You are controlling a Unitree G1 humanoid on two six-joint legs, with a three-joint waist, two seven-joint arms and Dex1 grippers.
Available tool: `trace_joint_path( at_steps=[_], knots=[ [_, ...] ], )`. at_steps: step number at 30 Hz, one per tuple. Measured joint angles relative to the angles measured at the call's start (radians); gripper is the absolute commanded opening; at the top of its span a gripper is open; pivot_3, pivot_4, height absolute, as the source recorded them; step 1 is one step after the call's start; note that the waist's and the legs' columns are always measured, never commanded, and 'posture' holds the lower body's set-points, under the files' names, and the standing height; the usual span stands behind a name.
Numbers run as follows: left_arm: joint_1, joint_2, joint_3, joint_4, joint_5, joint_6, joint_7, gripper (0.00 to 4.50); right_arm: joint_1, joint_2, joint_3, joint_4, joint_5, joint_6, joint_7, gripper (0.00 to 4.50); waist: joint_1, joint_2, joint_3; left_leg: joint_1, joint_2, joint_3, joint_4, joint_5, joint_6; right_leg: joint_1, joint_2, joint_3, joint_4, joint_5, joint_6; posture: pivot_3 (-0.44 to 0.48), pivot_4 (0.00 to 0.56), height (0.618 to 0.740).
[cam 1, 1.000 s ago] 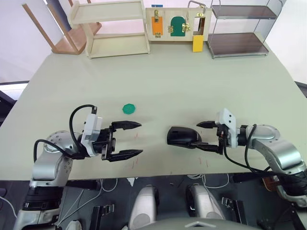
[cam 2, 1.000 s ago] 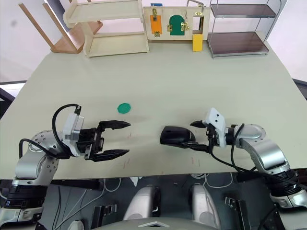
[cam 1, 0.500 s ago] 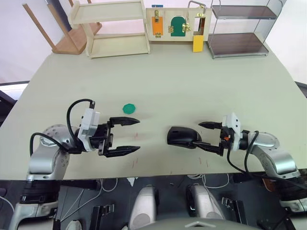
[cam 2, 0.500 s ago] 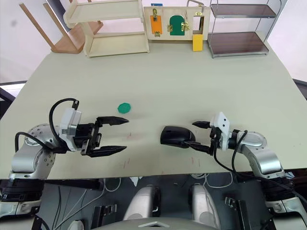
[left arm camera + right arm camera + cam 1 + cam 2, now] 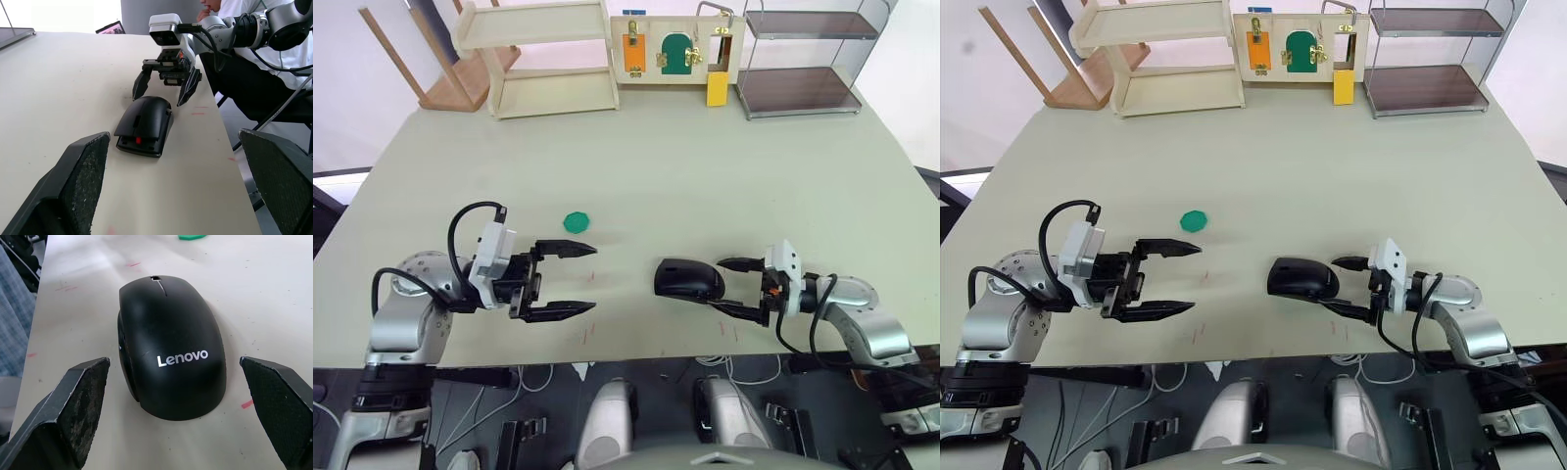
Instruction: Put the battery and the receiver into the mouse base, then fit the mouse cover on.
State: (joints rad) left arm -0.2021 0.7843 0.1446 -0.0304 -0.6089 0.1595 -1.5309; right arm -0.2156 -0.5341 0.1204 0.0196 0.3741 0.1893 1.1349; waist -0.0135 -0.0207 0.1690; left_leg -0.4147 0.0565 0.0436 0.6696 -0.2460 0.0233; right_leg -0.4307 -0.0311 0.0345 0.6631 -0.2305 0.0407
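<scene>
1. One mouse cover (image 5: 171,347), glossy black with a white brand name, sitting on one mouse base (image 5: 142,143) that shows a red spot at its end.
2. One green disc (image 5: 575,222).
3. Two end effectors: the left end effector (image 5: 566,280) and the right end effector (image 5: 732,285), each with two black fingers spread apart.
4. Two shelf racks at the far edge of the one desk (image 5: 656,166): one pale wooden rack (image 5: 548,57) and one metal rack (image 5: 800,61).
5. One latch board (image 5: 671,49).

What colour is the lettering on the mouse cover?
White, on the glossy black mouse cover; it shows best in the right wrist view.
</scene>
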Motion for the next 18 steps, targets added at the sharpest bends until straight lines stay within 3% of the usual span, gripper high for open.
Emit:
trace_joint_path(
  at_steps=[18],
  knots=[
    [0.001, 0.011, 0.0, 0.001, -0.001, 0.003, -0.008, 4.5, -0.015, 0.009, 0.002, 0.003, -0.013, 0.006, 0.013, 4.47, 0.001, 0.0, 0.0, 0.0, 0.0, 0.0, 0.0, 0.0, 0.0, 0.0, 0.0, 0.0, 0.0, 0.0, 0.0, 0.0, 0.15, 0.74]
  ],
)
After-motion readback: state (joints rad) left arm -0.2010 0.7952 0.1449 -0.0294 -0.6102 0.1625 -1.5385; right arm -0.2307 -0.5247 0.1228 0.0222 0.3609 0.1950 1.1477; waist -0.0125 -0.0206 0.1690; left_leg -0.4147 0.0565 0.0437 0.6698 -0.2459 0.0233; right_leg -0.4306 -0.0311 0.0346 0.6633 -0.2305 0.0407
